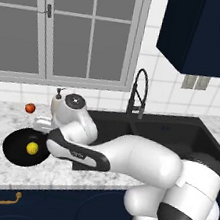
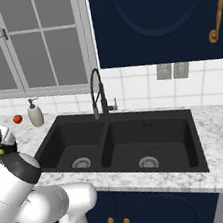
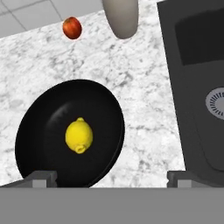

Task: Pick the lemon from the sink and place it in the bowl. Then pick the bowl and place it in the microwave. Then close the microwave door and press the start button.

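Note:
The yellow lemon [image 3: 79,135] lies in the middle of the wide black bowl [image 3: 43,118]. The bowl [image 1: 11,149] stands on the marble counter, left of the black double sink [image 1: 179,134], with the lemon [image 1: 32,148] inside it. My gripper [image 3: 111,178] hangs open just above the bowl's near right rim. Its fingertips [image 3: 41,177] stand wide apart with nothing between them. In the left base view my hand [image 1: 63,112] hovers over the bowl's right side. Both basins of the sink [image 2: 123,142] hold only their silver drains. The microwave and its door are out of view.
A small red-orange fruit [image 3: 72,27] and a beige soap bottle [image 3: 120,17] stand behind the bowl near the wall. The black spring faucet [image 1: 137,94] rises behind the sink. A navy upper cabinet [image 1: 206,32] hangs at the right. The counter's front edge is close to the bowl.

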Tool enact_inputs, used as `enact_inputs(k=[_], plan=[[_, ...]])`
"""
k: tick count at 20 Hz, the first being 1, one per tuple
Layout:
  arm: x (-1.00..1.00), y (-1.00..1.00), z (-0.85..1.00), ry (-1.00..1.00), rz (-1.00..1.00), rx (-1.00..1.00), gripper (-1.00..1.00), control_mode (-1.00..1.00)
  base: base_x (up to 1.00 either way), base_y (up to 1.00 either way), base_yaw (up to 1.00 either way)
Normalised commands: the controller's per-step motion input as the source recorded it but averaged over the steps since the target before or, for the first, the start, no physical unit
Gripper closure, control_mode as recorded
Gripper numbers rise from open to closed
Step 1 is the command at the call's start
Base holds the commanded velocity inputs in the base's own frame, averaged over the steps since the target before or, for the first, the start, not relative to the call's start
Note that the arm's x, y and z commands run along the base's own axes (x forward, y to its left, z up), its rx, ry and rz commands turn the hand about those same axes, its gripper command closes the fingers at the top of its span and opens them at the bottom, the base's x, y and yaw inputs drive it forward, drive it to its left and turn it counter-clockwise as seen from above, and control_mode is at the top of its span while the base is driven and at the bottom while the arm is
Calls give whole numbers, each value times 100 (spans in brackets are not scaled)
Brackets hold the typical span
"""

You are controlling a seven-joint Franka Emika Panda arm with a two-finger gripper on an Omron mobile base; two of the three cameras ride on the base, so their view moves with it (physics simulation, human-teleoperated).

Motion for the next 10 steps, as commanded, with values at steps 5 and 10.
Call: enact_inputs(k=[5, 10], plan=[[0, 2, -30, 2, 7, 0, -100, -100, 0, 0, 0], [6, 0, -25, 6, 4, 0, -100, -100, 0, 0, 0]])
